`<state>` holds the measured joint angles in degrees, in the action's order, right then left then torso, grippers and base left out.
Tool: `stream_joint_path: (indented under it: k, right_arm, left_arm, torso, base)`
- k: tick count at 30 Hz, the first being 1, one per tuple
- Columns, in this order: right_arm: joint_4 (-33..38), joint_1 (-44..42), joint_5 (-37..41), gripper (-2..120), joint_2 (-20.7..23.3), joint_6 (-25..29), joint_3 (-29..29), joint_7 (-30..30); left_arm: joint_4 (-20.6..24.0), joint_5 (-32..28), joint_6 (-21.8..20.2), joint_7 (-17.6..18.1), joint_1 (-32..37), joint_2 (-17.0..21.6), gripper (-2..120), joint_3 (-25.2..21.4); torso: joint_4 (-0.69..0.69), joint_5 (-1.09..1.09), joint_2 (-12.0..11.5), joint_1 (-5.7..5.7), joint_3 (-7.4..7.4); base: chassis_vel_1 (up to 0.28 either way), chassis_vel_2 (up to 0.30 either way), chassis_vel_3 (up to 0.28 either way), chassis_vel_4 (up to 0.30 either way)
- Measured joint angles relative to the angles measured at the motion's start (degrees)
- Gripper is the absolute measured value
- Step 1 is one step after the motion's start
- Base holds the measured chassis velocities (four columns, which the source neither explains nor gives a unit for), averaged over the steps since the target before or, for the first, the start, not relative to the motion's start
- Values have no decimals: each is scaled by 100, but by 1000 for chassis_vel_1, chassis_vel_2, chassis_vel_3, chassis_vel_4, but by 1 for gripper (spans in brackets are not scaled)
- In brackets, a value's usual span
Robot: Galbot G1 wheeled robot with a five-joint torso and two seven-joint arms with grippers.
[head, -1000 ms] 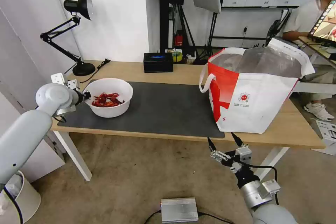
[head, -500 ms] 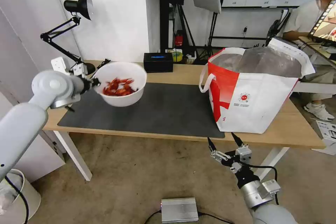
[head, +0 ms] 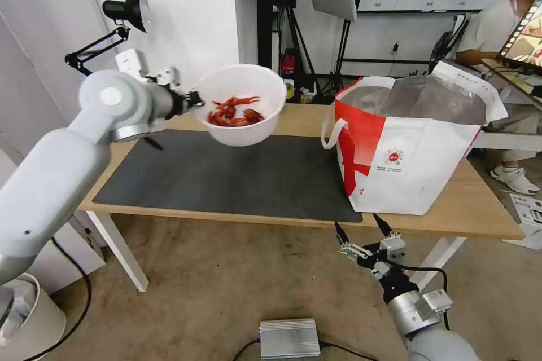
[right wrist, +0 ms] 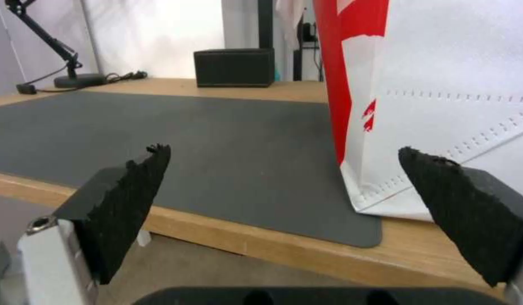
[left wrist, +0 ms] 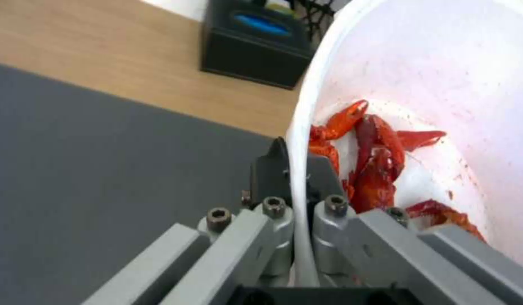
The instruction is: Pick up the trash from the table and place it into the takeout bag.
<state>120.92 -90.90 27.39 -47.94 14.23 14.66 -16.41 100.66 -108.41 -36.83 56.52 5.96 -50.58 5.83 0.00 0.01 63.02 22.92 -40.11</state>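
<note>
White bowl [head: 243, 102] held above the table [head: 282, 118].
Left gripper [head: 195, 99] pinches its rim; the bag [head: 406, 146] stands well apart, seemingly untouched; right gripper [head: 361, 227] spread wide.

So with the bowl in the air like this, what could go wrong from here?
1. The left tool pinches only the thin rim of the bowl, one finger inside, one outside; the bowl might slip or swing.
2. The shell scraps lie loose, so tilting could spill them onto the mat.
3. The bag has floppy flaps and a strap at its mouth; the bowl might catch there.
</note>
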Motion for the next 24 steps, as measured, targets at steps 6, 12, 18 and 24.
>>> stream_joint_path:
  k: [6, 12, 18, 24]
  right_arm:
    - [-1, 0, 0, 100, 0, 0, 0, 0]
    - [0, 0, 0, 100, 0, 0, 0, 0]
    - [0, 0, 0, 100, 0, 0, 0, 0]
    - [0, 0, 0, 100, 0, 0, 0, 0]
  left_arm:
    - [-62, -96, 34, 119, -430, -341, 0, 235]
    - [-226, -128, 70, 207, -845, -731, 0, 447]
    - [-398, -128, 98, 341, -1119, -1016, 0, 551]
    - [-724, -128, 179, 589, -1474, -1456, 0, 722]
  torso:
    - [0, 1, 0, 0, 0]
    - [0, 0, 1, 0, 0]
    - [1, -1, 1, 0, 0]
    - [0, 0, 1, 0, 0]
  base:
    - [0, 0, 0, 0]
    - [0, 0, 0, 0]
    - [0, 0, 0, 0]
    - [0, 0, 0, 0]
